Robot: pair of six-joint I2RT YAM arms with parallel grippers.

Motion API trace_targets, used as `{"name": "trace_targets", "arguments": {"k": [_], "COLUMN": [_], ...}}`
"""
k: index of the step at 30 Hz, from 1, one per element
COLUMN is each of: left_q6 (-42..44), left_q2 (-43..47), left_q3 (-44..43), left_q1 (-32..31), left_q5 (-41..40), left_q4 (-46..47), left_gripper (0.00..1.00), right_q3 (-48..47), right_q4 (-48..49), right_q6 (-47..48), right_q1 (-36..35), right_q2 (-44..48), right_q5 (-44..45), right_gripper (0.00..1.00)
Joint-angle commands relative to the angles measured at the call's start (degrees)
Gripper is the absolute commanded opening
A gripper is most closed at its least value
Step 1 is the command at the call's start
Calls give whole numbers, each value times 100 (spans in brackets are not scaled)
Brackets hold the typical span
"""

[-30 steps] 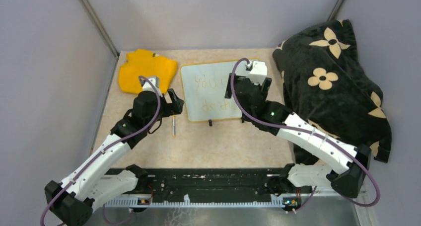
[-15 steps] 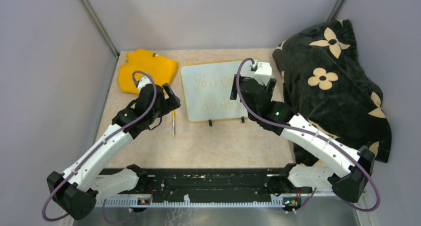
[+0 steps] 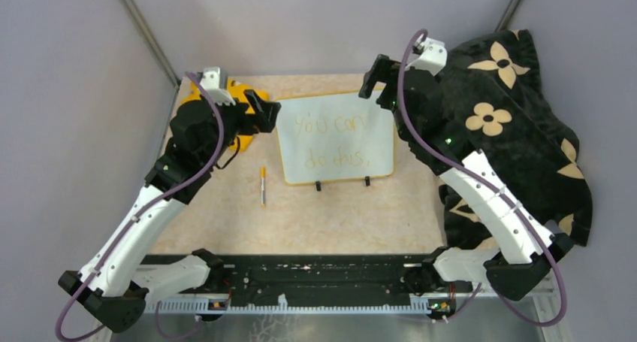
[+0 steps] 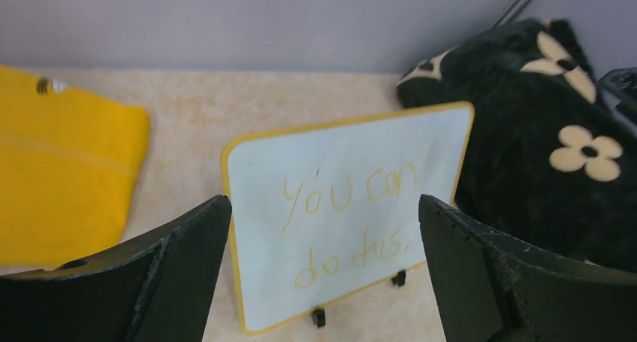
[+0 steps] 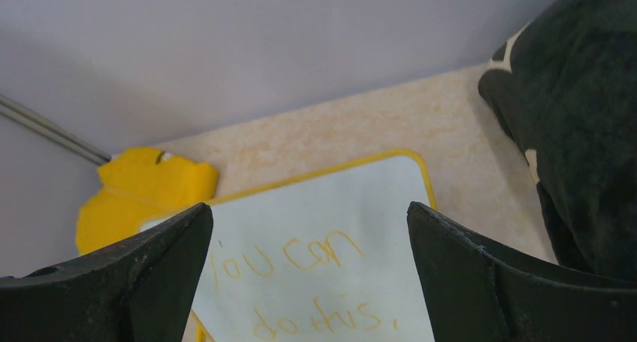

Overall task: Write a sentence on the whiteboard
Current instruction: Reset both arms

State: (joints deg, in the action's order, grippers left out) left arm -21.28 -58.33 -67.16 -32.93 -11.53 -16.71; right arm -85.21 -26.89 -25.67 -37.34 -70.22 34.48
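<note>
The whiteboard (image 3: 380,131) stands tilted on two black feet at the middle back of the table. The sentence (image 3: 330,143) "you can do this" is on it in thin yellow-orange letters, in two lines. My left gripper (image 3: 263,107) is open and empty, raised off the board's left top corner. My right gripper (image 3: 373,81) is open and empty, raised above the board's right top corner. The left wrist view shows the board (image 4: 263,177) and the sentence (image 4: 349,210) between its open fingers (image 4: 188,252). The right wrist view shows the board (image 5: 375,199) and the sentence (image 5: 308,282) too.
A marker pen (image 3: 263,186) lies on the table left of the board. A yellow cloth (image 3: 242,92) lies at the back left, partly under my left arm. A black flowered blanket (image 3: 518,124) is heaped along the right side. Grey walls close the back and sides.
Both grippers have risen and drawn back from the board, the left to the back left over the yellow cloth, the right to the back right. The whole sentence now shows.
</note>
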Motion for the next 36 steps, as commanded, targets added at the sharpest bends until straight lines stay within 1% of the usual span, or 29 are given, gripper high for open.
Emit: {"name": "trace_targets", "arguments": {"k": [1, 3, 5, 7, 9, 11, 12, 14, 17, 20, 23, 28, 33, 36], "left_q6": [686, 794, 853, 919, 964, 1014, 1049, 1131, 1214, 1263, 1256, 1188, 1207, 1222], "left_q2": [-139, -98, -10, 100, 172, 275, 326, 452, 578, 588, 551, 563, 585, 591], "left_q3": [-962, -1088, -1098, -1075, -1113, -1112, -1095, -996, -860, -778, -706, -562, -555, -604], "left_q1": [-23, -26, -21, -27, -25, -22, -26, -23, -28, -24, -27, -26, -21, -25], "left_q5": [279, 219, 140, 70, 8, -39, -106, -199, -320, -398, -404, -335, -208, -140], "left_q4": [323, 304, 351, 365, 288, 178, 143, 99, 68, 66, 101, 178, 319, 391], "left_gripper": [99, 99, 99, 99, 99, 99, 99, 99, 99, 99, 99, 99, 99, 99], "right_q3": [-545, -368, -26, 525, 1201, 1859, 2143, 2625, 3108, 3051, 2823, 2683, 2942, 3109], "right_q4": [690, 1172, 2043, 3415, 4953, 6060, 6233, 6040, 5546, 4477, 3803, 3407, 3487, 3537], "right_q6": [597, 1120, 2166, 3634, 5098, 6026, 6144, 5915, 5178, 4210, 3593, 3331, 3287, 3213], "right_q1": [-34, -356, -1047, -1851, -2595, -2865, -2887, -2893, -2884, -2815, -2700, -2642, -2638, -2638], "right_q2": [271, 516, 785, 980, 1172, 1354, 1447, 1725, 2126, 2310, 2324, 2397, 2679, 2891], "right_q5": [242, 673, 1536, 2440, 3031, 3278, 3347, 3345, 3237, 3050, 2917, 2822, 2714, 2464], "right_gripper": [98, 99, 98, 99, 99, 99, 99, 99, 99, 99, 99, 99, 99, 99]}}
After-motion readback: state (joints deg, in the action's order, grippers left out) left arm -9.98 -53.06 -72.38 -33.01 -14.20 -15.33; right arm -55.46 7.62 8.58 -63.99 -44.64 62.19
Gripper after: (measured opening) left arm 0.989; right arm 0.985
